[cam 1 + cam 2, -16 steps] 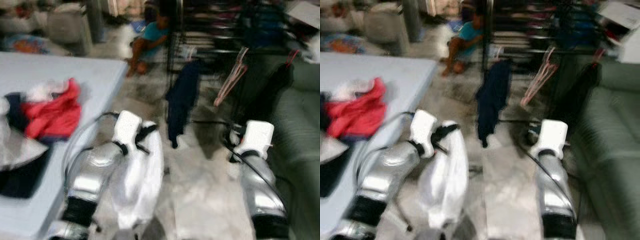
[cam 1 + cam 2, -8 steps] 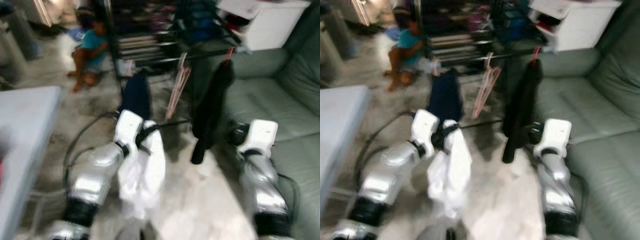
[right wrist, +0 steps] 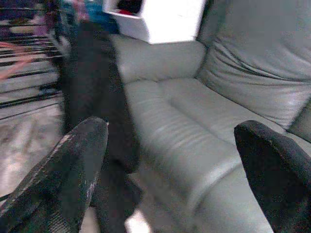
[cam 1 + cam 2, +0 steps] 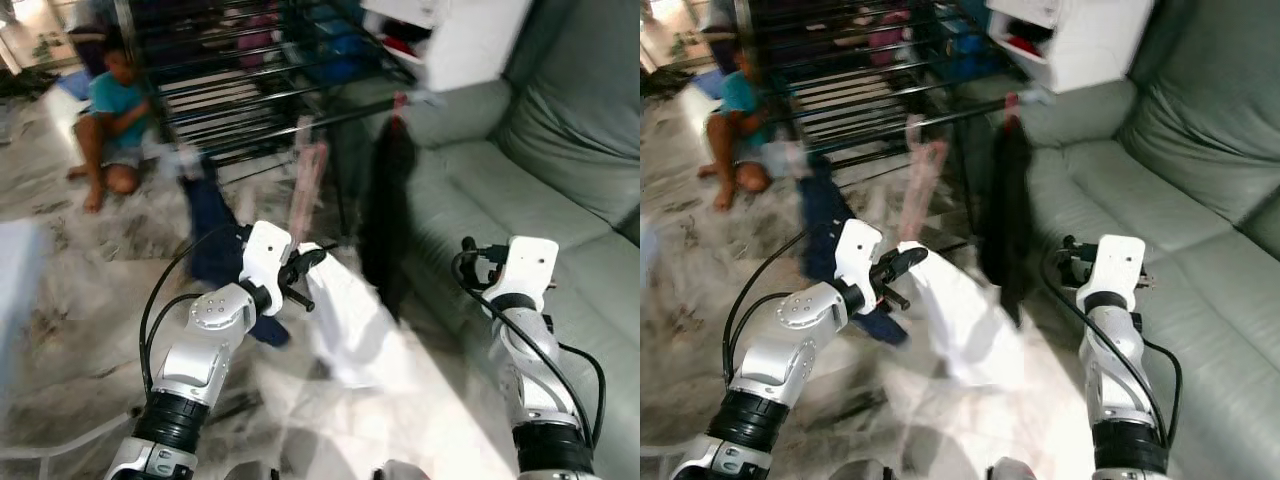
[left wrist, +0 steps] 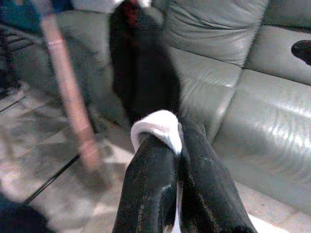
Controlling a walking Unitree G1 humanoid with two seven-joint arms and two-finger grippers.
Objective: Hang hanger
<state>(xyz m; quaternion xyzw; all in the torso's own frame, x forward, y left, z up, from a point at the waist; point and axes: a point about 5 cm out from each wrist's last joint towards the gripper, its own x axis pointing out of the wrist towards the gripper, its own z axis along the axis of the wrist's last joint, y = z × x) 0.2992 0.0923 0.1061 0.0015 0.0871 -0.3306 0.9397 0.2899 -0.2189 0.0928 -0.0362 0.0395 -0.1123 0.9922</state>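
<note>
My left gripper (image 4: pixel 300 275) is shut on a white garment (image 4: pixel 350 325) that hangs down and swings out to the right of it. The left wrist view has the black fingers (image 5: pixel 150 184) pinched on a fold of this white cloth (image 5: pixel 158 128). Any hanger inside the garment is hidden. Ahead stands a black drying rack (image 4: pixel 330 115) carrying a black garment (image 4: pixel 385 220), pink hangers (image 4: pixel 305 190) and a navy garment (image 4: pixel 205 225). My right gripper (image 3: pixel 170 145) is open and holds nothing, raised beside the sofa.
A grey-green sofa (image 4: pixel 560 190) runs along the right, close to my right arm. A white cabinet (image 4: pixel 465 35) sits behind the rack. A person (image 4: pixel 110 120) sits on the marble floor at the far left. A table edge (image 4: pixel 15 260) shows at the left.
The camera has swung right: the table with its clothes has slid out of view, and the rack and sofa are closer. My left gripper keeps hold of the white garment, which swings right.
</note>
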